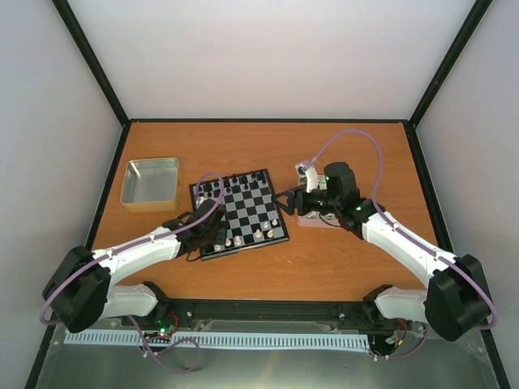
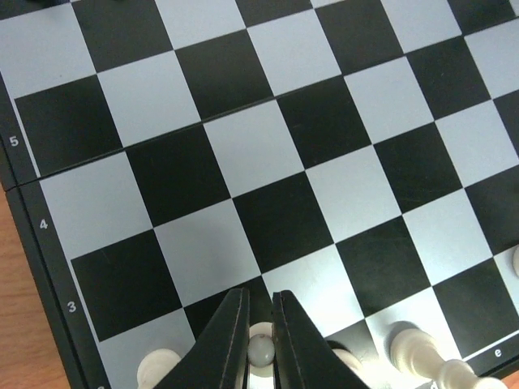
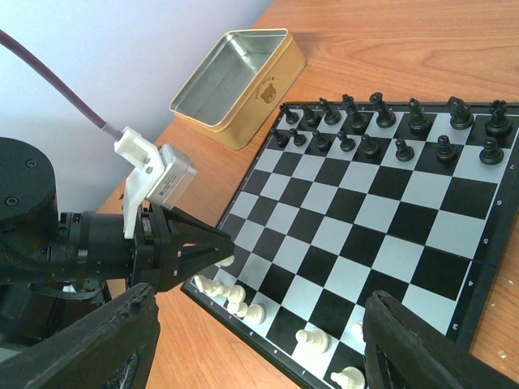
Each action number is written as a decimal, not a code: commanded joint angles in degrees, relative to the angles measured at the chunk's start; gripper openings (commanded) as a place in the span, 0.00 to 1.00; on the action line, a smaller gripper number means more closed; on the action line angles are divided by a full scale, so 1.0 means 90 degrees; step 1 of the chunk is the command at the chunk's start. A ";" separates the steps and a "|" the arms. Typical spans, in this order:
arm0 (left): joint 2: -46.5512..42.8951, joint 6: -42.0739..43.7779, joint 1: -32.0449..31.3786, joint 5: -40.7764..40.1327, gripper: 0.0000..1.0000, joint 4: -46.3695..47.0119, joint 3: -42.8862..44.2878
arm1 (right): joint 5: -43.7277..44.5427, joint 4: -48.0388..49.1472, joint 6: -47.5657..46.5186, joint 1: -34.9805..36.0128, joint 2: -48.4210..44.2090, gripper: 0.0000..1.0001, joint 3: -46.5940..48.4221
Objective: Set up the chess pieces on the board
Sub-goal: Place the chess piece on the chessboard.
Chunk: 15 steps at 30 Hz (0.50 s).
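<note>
The board [image 1: 243, 209] lies mid-table, black and silver-grey checked. Black figures [image 3: 381, 121] fill its two far rows. Cream-white chess pieces [image 1: 258, 234] stand along its near edge, several bunched at one corner [image 3: 235, 298]. My left gripper [image 2: 259, 297] is low over that edge, shut on the round head of a white pawn [image 2: 261, 347] on a black square; whether the pawn's base touches the board, I cannot tell. More white pieces [image 2: 413, 348] stand beside it. My right gripper [image 3: 261, 301] hangs open just off the board's right side [image 1: 285, 199], holding nothing.
A square silver tin [image 1: 150, 184] with gold walls sits left of the board [image 3: 239, 77]. A second pale tray [image 1: 315, 219] lies under the right wrist. Black frame rails border the wooden table [image 1: 324, 267].
</note>
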 commanded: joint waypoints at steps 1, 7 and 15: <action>-0.0007 0.0078 0.0146 0.0131 0.00 0.0392 -0.0001 | 0.0025 0.0196 0.0067 -0.0035 0.0093 0.69 -0.0036; 0.0049 0.0086 0.0165 0.0012 0.01 0.0385 -0.0152 | 0.0023 0.0253 0.0097 -0.0035 0.0152 0.69 -0.0026; 0.0259 0.0127 0.0163 0.0016 0.01 0.0401 -0.0174 | -0.0009 0.0313 0.0151 -0.0036 0.0270 0.69 -0.0016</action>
